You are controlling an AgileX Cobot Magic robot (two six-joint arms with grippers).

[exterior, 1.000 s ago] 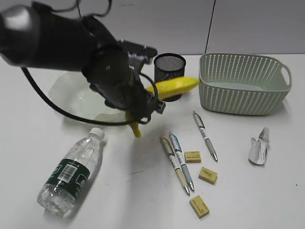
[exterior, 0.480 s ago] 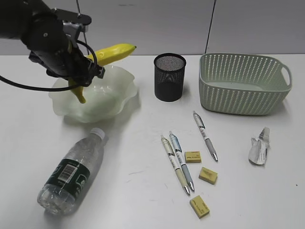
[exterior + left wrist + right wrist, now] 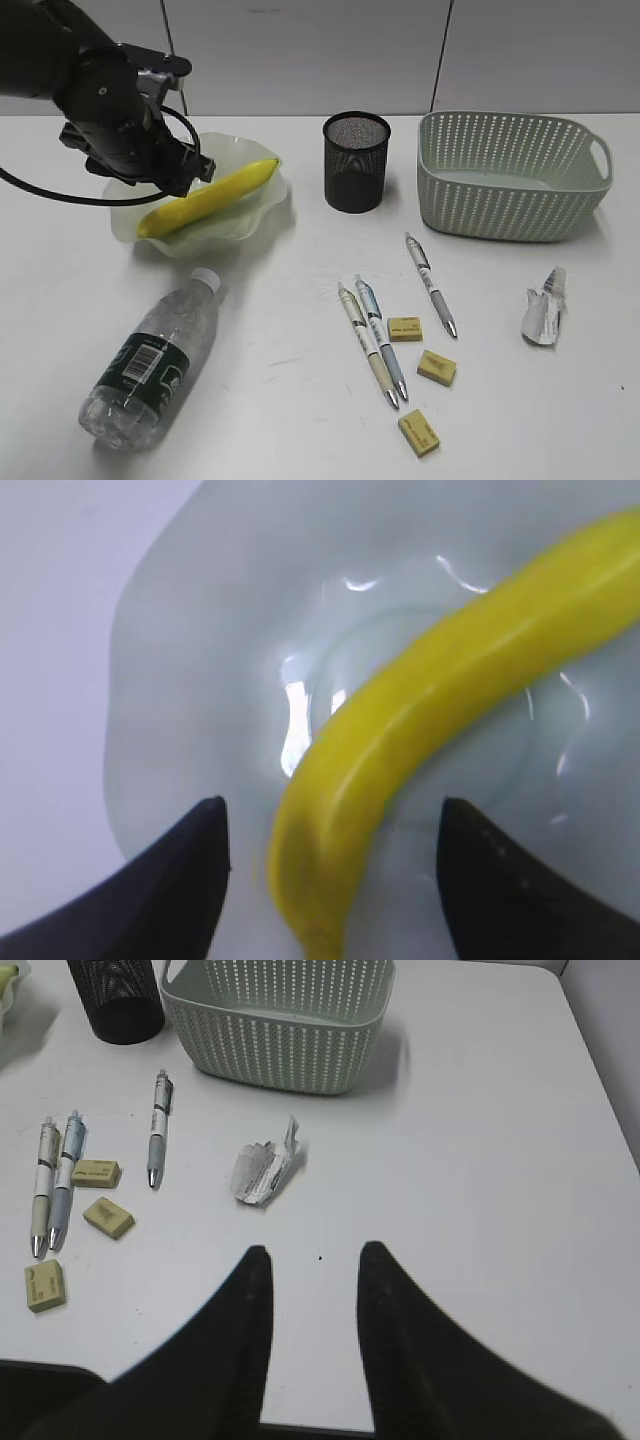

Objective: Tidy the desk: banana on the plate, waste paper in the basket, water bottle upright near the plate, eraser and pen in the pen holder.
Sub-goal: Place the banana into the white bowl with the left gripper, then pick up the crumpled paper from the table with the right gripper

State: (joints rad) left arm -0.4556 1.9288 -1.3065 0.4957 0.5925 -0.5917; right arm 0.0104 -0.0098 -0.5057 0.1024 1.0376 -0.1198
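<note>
The yellow banana [image 3: 215, 193] lies across the frosted pale-green plate [image 3: 236, 150]. My left gripper [image 3: 160, 172] hovers over its left end, open, with a jaw on each side of the banana [image 3: 430, 690] and a gap to both in the left wrist view [image 3: 335, 815]. The water bottle [image 3: 150, 358] lies on its side on the desk [image 3: 280, 420]. The waste paper [image 3: 543, 308] lies at the right. Three pens [image 3: 372, 342] and three erasers [image 3: 436, 367] lie mid-desk. My right gripper [image 3: 312, 1250] is open and empty, short of the waste paper [image 3: 262, 1170].
The black mesh pen holder [image 3: 356, 162] stands next to the plate. The sage-green basket [image 3: 515, 175] stands at the back right and holds nothing. The right wrist view shows the basket [image 3: 280, 1020], pens [image 3: 158, 1125] and erasers [image 3: 108, 1217].
The left gripper carried the banana left over the plate, set it down there and opened its jaws. Everything else has stayed in place.
</note>
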